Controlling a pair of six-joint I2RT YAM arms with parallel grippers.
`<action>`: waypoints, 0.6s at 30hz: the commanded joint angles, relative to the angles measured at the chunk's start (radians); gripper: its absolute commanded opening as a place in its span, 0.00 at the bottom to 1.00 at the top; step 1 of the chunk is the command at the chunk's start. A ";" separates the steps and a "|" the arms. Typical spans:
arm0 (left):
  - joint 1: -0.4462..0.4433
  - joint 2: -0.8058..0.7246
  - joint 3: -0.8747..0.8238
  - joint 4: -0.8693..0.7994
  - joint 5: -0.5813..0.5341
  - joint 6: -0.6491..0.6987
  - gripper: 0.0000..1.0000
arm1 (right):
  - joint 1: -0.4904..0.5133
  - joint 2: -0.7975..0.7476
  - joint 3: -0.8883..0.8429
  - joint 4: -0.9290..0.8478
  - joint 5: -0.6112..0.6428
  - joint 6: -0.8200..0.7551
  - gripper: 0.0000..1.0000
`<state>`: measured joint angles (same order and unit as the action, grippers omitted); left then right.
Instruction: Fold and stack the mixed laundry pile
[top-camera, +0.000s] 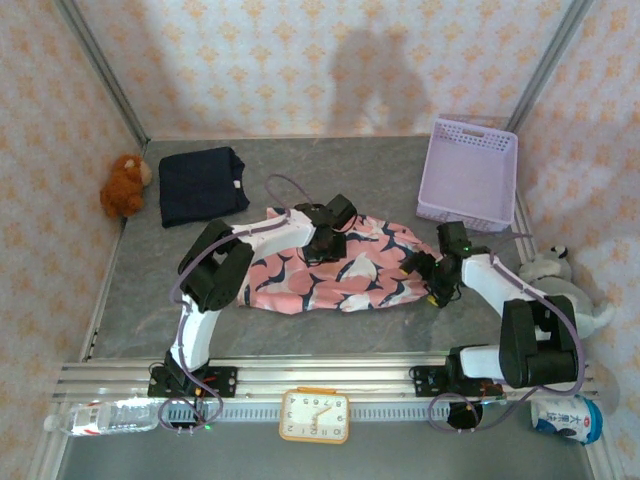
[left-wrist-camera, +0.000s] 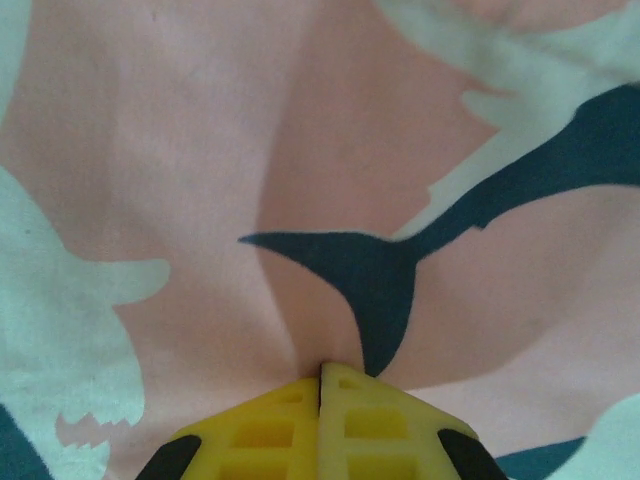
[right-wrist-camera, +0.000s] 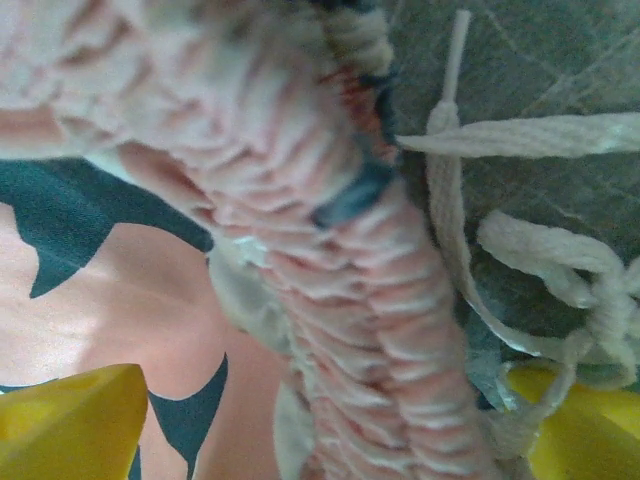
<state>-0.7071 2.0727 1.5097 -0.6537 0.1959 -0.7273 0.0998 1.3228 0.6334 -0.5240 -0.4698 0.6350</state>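
The pink garment (top-camera: 340, 265) with navy-and-white print lies spread across the middle of the table. My left gripper (top-camera: 322, 245) presses down on its upper middle. In the left wrist view that gripper (left-wrist-camera: 322, 368) has its yellow fingers together, and creases in the pink cloth (left-wrist-camera: 300, 200) run into the tips. My right gripper (top-camera: 425, 275) is at the garment's right end. There it (right-wrist-camera: 325, 400) stands open, its fingers either side of the gathered waistband (right-wrist-camera: 350, 280), with a white drawstring (right-wrist-camera: 520, 240) beside it. The dark navy garment (top-camera: 200, 185) lies folded at the back left.
A lavender basket (top-camera: 468, 175) stands at the back right. A brown plush toy (top-camera: 125, 185) sits by the left wall, and a grey one (top-camera: 560, 275) by the right edge. On the front rail lie a clock (top-camera: 315, 415) and a bottle (top-camera: 100, 417).
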 joint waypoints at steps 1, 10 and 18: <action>0.000 0.019 -0.024 -0.046 -0.003 0.017 0.00 | 0.055 0.066 0.015 0.159 -0.045 0.049 0.87; -0.001 0.023 -0.072 -0.038 -0.025 -0.004 0.00 | 0.101 0.173 0.131 0.078 0.003 0.005 0.69; 0.001 0.032 -0.075 -0.040 -0.047 -0.021 0.00 | 0.161 0.179 0.250 -0.144 0.116 -0.062 0.81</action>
<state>-0.7071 2.0750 1.4780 -0.6353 0.1947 -0.7353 0.2504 1.4883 0.8604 -0.6365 -0.3851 0.6048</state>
